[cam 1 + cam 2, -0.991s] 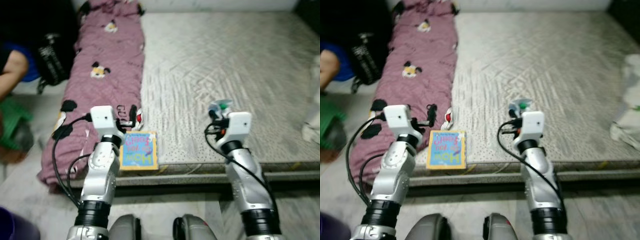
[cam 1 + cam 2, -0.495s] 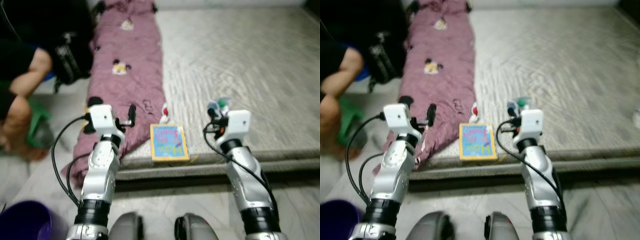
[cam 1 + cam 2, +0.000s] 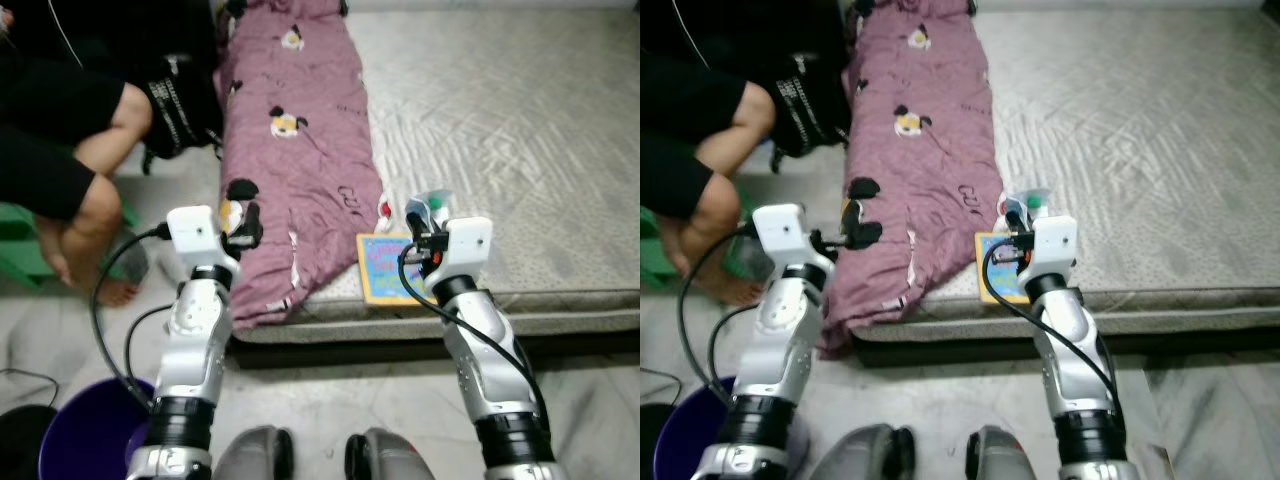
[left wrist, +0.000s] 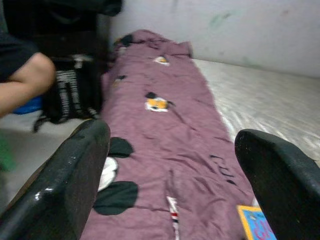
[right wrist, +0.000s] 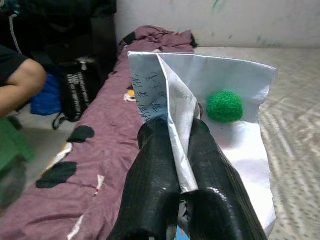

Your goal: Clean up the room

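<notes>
Since half a second ago my head camera has swung left: the whole scene has shifted right in view, and a seated person and a bucket now show more fully.

I see a grey mattress running far across the scene, with a purple blanket lying lengthwise along its left side and hanging over the near edge. A person in black sits on a low green stool to the left of it. A purple bucket stands on the floor at near left.

A blue and yellow book lies at the near mattress edge, just right of the blanket.

My right gripper hangs over the book, fingers clamped on a folded white paper with a green ball against it. My left gripper is above the blanket's near end, fingers apart and holding nothing.
</notes>
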Controlling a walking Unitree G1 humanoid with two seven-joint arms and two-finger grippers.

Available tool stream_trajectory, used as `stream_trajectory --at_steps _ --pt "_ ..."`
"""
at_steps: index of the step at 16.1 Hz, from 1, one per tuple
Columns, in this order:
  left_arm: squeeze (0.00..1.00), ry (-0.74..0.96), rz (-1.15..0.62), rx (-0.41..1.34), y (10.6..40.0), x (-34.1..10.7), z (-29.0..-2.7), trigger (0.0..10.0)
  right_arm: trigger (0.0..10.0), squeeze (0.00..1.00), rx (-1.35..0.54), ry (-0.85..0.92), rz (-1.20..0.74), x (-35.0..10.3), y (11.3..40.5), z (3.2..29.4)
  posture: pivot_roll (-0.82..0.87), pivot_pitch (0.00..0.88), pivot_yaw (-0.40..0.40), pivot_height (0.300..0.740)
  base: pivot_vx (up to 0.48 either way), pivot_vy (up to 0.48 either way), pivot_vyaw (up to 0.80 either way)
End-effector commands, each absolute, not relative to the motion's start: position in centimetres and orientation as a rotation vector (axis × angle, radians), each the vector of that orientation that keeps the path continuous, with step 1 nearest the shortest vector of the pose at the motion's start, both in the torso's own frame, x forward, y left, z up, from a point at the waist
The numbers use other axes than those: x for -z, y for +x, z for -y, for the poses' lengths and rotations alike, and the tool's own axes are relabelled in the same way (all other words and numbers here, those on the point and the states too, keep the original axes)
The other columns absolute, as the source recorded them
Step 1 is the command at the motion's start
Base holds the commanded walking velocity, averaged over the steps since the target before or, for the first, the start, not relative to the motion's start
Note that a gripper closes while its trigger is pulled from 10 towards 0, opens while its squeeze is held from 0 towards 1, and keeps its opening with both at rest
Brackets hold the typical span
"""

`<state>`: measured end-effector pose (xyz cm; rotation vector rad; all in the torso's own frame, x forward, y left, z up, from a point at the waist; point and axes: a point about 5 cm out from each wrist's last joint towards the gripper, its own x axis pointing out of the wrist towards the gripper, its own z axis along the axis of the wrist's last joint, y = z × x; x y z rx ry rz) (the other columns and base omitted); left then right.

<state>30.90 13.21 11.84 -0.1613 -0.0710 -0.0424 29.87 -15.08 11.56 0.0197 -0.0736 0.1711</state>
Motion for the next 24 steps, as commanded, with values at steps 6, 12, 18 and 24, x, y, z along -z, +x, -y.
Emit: stream_trajectory --at_steps 6,12,18,24 --pt "0.0 -0.128 0.083 -0.001 30.98 -11.89 -13.88 10.0 10.0 0.0 -0.187 0.011 0.083 -11.64 29.79 14.85 -0.05 0.138 0.011 0.74 0.0 0.0 0.09" --pt "0.0 -0.144 0.051 -0.013 30.92 -11.61 -13.86 10.0 10.0 0.0 -0.209 -0.004 0.084 -11.57 29.64 14.53 -0.05 0.132 0.012 0.74 0.0 0.0 0.8" --pt "0.0 -0.102 0.069 0.014 30.77 -11.55 -13.85 10.0 10.0 0.0 -0.229 -0.001 0.084 -11.57 29.67 14.29 -0.05 0.127 0.011 0.74 0.0 0.0 0.8" --pt "0.0 -0.092 0.07 0.002 30.73 -11.54 -13.97 10.0 10.0 0.0 -0.244 -0.002 0.087 -11.67 29.81 14.15 -0.05 0.131 0.008 0.74 0.0 0.0 0.8"
